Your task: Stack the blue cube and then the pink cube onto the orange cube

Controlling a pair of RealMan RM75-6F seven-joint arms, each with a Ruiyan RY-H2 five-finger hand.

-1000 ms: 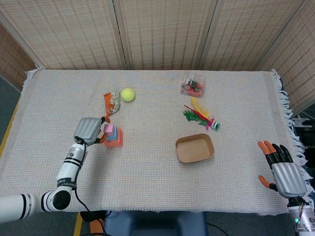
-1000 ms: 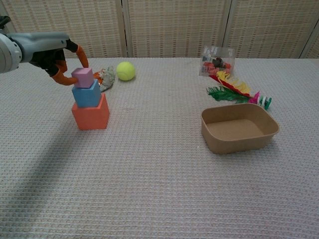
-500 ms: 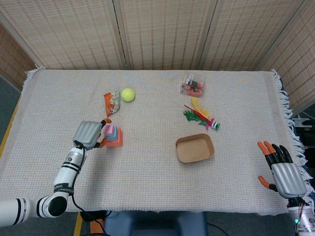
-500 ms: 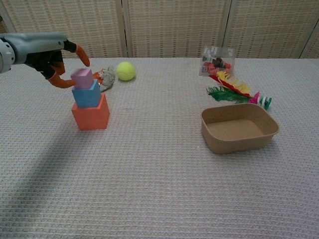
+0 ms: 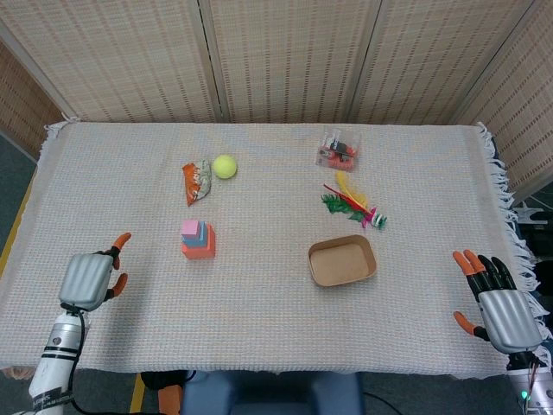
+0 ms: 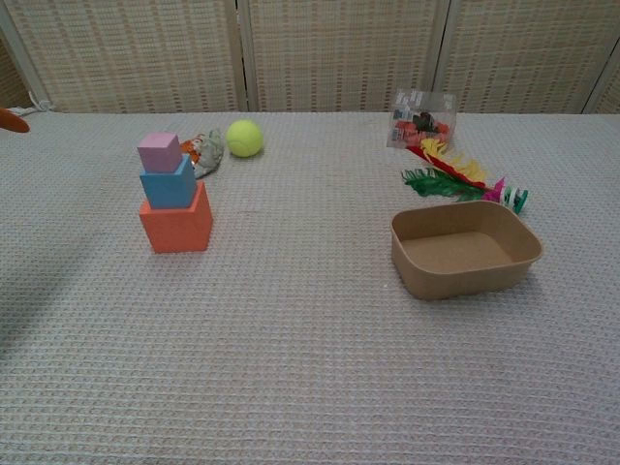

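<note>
Stack stands complete on the left half of the table: orange cube point(image 6: 176, 224) at the base, blue cube point(image 6: 169, 183) on it, pink cube point(image 6: 159, 152) on top. Each tier is smaller than the one below and sits slightly turned, but squarely within its footprint.

Judged handling: the cubes look like light foam or painted blocks, stiff, matte, not slippery. Best hold would be on two opposite side faces. A tower this light would topple from a sideways brush, so any approach should come from above.

Left hand point(image 5: 89, 277) hovers near the table's front-left edge, well apart from the stack, fingers spread, holding nothing. Right hand point(image 5: 501, 309) sits at the front-right corner, fingers apart, empty.

Room: bare cloth lies all around the stack to front, left and right. Behind it, near the far edge, lie a crumpled snack wrapper point(image 6: 203, 152) and a tennis ball point(image 6: 244, 138), close but not touching the tower. A brown paper tray point(image 6: 468, 274), a feather shuttlecock point(image 6: 455, 177) and a clear packet point(image 6: 421, 120) occupy the right half, well apart.
</note>
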